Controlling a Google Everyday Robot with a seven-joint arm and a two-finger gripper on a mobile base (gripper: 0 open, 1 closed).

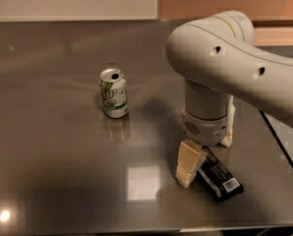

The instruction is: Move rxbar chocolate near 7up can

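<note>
The rxbar chocolate (pixel 221 177), a flat black wrapper with a white barcode patch at its near end, lies on the dark table to the right of centre. My gripper (pixel 208 150) points down over the bar's far end. One pale finger (pixel 188 163) stands at the bar's left side and the other (pixel 228 133) shows behind it on the right, so the jaws are apart with the bar's far end between them. The 7up can (pixel 113 93), white and green with a silver top, stands upright well to the left of the bar.
The dark glossy table (pixel 53 156) reflects a square light patch (pixel 143 182) near the front edge. My large white arm (pixel 220 58) hangs over the right half. The table's right edge (pixel 279 141) runs diagonally to the right of the bar.
</note>
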